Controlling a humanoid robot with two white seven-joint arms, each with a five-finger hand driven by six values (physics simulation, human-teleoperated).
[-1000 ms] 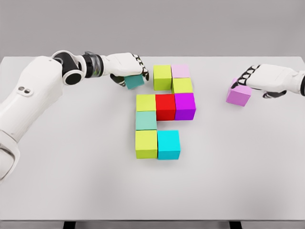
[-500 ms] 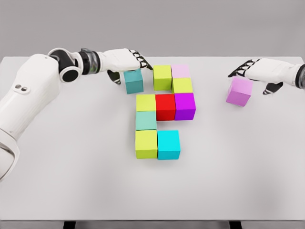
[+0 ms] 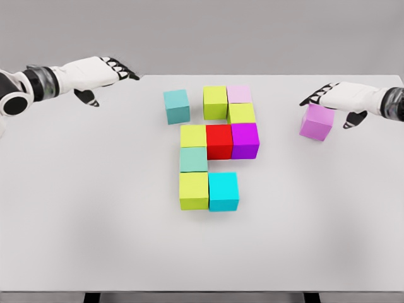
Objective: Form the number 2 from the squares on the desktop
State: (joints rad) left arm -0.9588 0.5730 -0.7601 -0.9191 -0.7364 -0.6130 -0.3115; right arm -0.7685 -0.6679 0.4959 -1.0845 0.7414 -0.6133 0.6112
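Note:
Coloured cubes sit in a cluster at the table's middle: a yellow-green cube (image 3: pixel 215 102), a pale pink cube (image 3: pixel 239 95), another yellow-green cube (image 3: pixel 242 113), a row of yellow-green (image 3: pixel 193 136), red (image 3: pixel 219 141) and purple (image 3: pixel 245 140), then a mint cube (image 3: pixel 193 159), a yellow-green cube (image 3: pixel 194 190) and a cyan cube (image 3: pixel 223 190). A teal cube (image 3: pixel 177 105) stands alone, left of the top row. My left hand (image 3: pixel 107 71) hovers open far to its left. A violet cube (image 3: pixel 316 122) rests at the right, with my right hand (image 3: pixel 332 96) open just above it.
The white table (image 3: pixel 95 221) spreads wide around the cluster, its far edge (image 3: pixel 271 76) behind the top cubes.
My left hand let go of the teal cube beside the top row and drew back to the left. My right hand opened above the violet cube and lifted slightly.

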